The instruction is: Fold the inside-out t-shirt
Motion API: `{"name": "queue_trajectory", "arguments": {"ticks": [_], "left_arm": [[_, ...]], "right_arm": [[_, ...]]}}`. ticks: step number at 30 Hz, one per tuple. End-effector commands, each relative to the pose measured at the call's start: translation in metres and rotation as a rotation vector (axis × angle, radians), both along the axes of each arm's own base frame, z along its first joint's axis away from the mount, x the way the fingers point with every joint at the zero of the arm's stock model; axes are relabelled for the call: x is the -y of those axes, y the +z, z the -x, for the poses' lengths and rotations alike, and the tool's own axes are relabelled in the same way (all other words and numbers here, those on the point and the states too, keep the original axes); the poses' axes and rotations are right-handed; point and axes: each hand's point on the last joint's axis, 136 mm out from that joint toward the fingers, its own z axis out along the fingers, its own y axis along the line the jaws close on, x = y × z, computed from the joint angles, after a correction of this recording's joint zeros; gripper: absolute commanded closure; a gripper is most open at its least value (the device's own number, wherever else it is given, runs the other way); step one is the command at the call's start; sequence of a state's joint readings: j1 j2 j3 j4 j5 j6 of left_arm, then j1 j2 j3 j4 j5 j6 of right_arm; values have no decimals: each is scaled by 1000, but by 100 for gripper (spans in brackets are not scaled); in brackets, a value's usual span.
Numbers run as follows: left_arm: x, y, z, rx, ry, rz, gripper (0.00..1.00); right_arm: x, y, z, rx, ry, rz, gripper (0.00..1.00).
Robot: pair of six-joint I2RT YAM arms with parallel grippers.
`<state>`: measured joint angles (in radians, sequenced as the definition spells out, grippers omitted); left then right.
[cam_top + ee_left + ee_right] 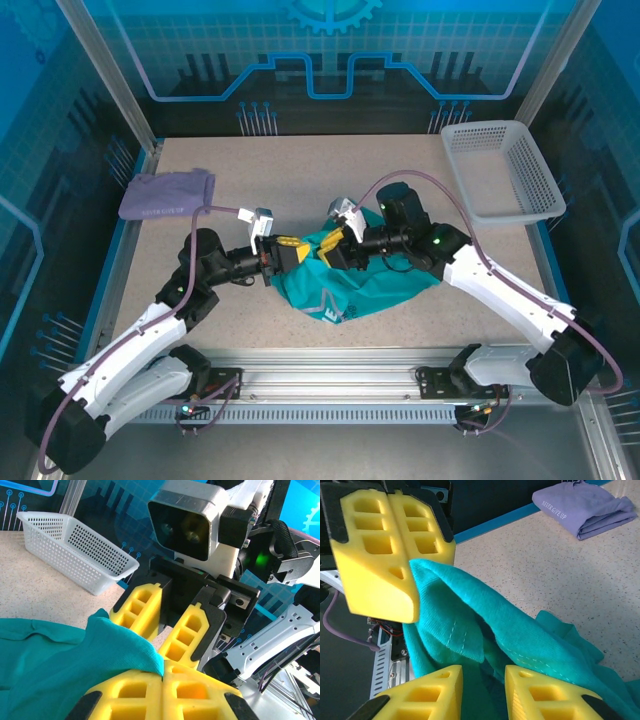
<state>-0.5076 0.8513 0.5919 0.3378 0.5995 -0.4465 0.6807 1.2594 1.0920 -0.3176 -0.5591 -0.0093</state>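
Plainly the risk sits where the two grippers meet. The left gripper has its fingers pressed together on a thin edge of the t-shirt, while the right gripper faces it tip to tip with its fingers a little apart and teal cloth hanging into the gap, not clamped as far as the views show. The rest of the t-shirt lies crumpled below and just to the right gripper's side, bunched rather than spread. If the right gripper closes where it is, it may catch several layers at once or a stray fold rather than a single edge, and any pull would then twist the cloth instead of opening it. The left gripper's bite looks shallow, so a tug from the right could slip the hem out. The yellow fingers are also close enough to knock together, and a pinch taken that near the left one would give little span to stretch the cloth. The surface is a pale speckled board, bare around the heap. A folded purple garment lies well behind the left gripper, and a white mesh basket stands well behind the right one; both are far enough off not to interfere. Blue printed panels on a metal frame wall the cell in, and a slotted rail runs along the near edge.
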Motion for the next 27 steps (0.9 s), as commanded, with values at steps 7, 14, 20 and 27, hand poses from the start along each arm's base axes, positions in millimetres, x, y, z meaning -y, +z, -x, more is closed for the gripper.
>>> {"name": "queue_trajectory", "arguments": {"ticks": [7, 14, 20, 27], "left_arm": [[-1, 3, -1, 16, -1, 5, 100], [-1, 2, -1, 11, -1, 3, 100], [-2, 0, -4, 9, 13, -3, 100], [-10, -15, -20, -25, 120, -79, 83]], "right_arm": [[-12, 22, 4, 55, 63, -67, 63], [-12, 28, 10, 70, 91, -86, 80], [-9, 28, 16, 73, 104, -77, 100], [5, 29, 21, 80, 69, -39, 100]]}}
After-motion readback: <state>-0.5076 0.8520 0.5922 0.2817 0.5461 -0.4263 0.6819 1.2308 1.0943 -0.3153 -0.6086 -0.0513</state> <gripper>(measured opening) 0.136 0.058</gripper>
